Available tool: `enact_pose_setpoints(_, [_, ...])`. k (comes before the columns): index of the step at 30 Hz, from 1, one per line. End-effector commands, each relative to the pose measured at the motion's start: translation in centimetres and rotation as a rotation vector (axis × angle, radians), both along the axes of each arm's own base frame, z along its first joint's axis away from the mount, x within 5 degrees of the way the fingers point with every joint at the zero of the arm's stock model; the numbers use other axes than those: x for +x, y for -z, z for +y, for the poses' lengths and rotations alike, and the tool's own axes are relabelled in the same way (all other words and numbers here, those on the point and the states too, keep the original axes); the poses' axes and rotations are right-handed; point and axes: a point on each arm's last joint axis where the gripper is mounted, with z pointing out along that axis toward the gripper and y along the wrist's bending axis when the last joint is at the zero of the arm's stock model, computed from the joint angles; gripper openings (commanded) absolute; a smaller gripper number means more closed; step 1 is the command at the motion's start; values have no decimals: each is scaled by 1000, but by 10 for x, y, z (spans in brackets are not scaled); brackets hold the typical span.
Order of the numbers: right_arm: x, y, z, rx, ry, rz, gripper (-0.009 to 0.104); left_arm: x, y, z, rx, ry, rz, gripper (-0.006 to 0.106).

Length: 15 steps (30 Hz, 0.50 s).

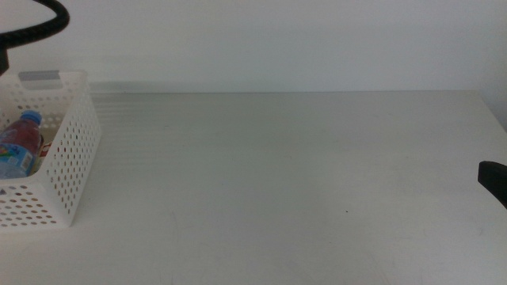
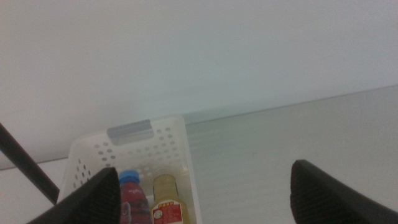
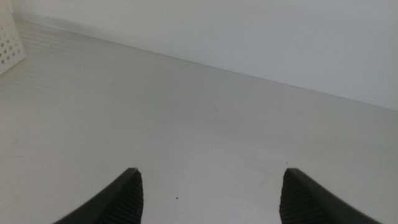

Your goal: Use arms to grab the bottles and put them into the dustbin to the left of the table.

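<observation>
1. Sitting at the far left of the middle view: white basket (image 1: 71,158) with rows of small holes and a grey tag (image 1: 38,77) on its back rim, resting on the white table (image 1: 277,182).
2. Lying inside the basket in the middle view: water bottle (image 1: 17,146) with a blue cap, tilted against the left side, with a bit of red just beside it, too hidden to name.
3. Seen from the left wrist view: same basket (image 2: 168,146) in the lower left of the frame, holding the blue-capped bottle (image 2: 132,196) and, touching it on the right, a yellowish tea bottle (image 2: 166,199) with a clear cap, both pointing cap-up toward the tagged wall.
4. Hovering well short of the basket: left gripper (image 2: 199,199), jaws spread wide apart and holding nothing, one jaw in line with the basket, the other over bare table.
5. Curving across the upper left corner of the middle view: thick black cable (image 1: 40,28).
6. Waiting at the right edge of the middle view: right gripper (image 1: 493,180), only a dark tip showing.
7. Shown in the right wrist view: right gripper (image 3: 208,196) with jaws spread wide, nothing between them, bare table (image 3: 205,124) beneath and a corner of the basket (image 3: 9,40) in the upper left of the frame.
</observation>
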Motion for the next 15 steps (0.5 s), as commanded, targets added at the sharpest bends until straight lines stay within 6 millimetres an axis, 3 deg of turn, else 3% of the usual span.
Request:
enact_pose_setpoints(1, [2, -13, 1, 18, -7, -85, 57, 2, -13, 0, -27, -7, -88, 89])
enact_pose_setpoints(4, [3, -8, 1, 7, -7, -72, 57, 1, -12, 0, -28, -7, -90, 89])
enact_pose_setpoints(8, [1, 4, 1, 22, -6, -114, 57, -16, -4, 0, -52, -22, -201, 89])
enact_pose_setpoints(11, [-5, 10, -4, 24, 8, -177, 57, -36, 12, 1, -68, -34, -269, 89])
enact_pose_setpoints(15, [-15, 25, -16, -41, 75, -203, 57, -64, 49, -1, -70, -30, -247, 89])
